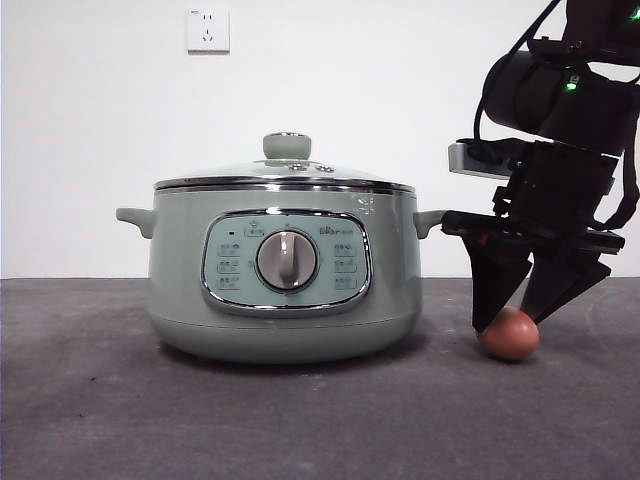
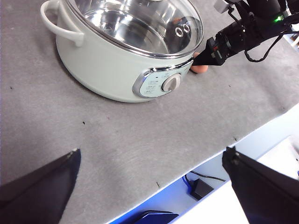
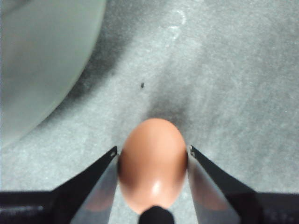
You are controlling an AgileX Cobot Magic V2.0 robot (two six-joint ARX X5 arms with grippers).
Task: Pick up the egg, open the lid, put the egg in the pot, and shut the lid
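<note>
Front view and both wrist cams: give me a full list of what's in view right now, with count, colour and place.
pot: one, pale green, on the grey table, dial facing the front camera
lid: one, glass with steel rim and green knob, closed on the pot
egg: one, brown-orange, on the table beside the pot
table: one, grey
wall socket: one, white, on the wall behind
right pincer: one, black, a jaw at each side of the egg
left pincer: one, black, open, waiting away from the pot
</note>
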